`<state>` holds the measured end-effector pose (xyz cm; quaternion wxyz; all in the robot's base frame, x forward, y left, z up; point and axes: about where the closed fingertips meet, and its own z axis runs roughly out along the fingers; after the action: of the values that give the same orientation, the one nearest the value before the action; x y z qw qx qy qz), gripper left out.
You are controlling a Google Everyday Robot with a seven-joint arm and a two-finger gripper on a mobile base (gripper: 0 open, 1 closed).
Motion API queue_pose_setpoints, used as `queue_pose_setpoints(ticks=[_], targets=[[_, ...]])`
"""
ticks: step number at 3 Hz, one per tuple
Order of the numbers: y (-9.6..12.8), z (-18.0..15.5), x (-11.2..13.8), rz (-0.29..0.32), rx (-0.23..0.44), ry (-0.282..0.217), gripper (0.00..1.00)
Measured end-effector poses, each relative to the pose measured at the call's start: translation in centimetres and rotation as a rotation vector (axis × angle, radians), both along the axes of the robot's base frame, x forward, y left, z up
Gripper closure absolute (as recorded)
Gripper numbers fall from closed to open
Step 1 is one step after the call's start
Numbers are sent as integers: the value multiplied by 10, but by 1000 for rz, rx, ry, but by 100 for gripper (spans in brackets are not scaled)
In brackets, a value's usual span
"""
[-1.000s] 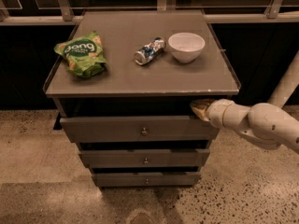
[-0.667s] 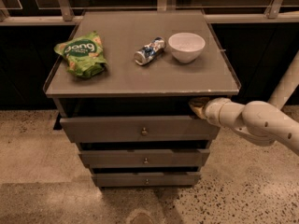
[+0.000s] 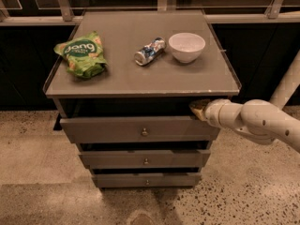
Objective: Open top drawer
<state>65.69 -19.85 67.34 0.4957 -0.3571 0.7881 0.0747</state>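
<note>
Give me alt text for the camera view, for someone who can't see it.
The robot's gripper reaches in from the picture's right to the upper right corner of the top drawer, just under the cabinet top. On it are a green snack bag, a tipped can and a white bowl; two narrower drawers sit below.

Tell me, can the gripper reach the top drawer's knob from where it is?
Probably yes. The gripper sits at the top drawer's upper right corner, and nothing blocks the way to the knob.

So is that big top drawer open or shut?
Partly open: the top drawer front stands forward, with a dark gap under the tabletop. The gripper is at its upper right corner.
</note>
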Motion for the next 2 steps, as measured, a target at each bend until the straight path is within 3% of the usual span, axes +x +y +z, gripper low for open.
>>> queue_pose_setpoints(ticks=[2], targets=[[1,3,-1,1,-9,25,100]])
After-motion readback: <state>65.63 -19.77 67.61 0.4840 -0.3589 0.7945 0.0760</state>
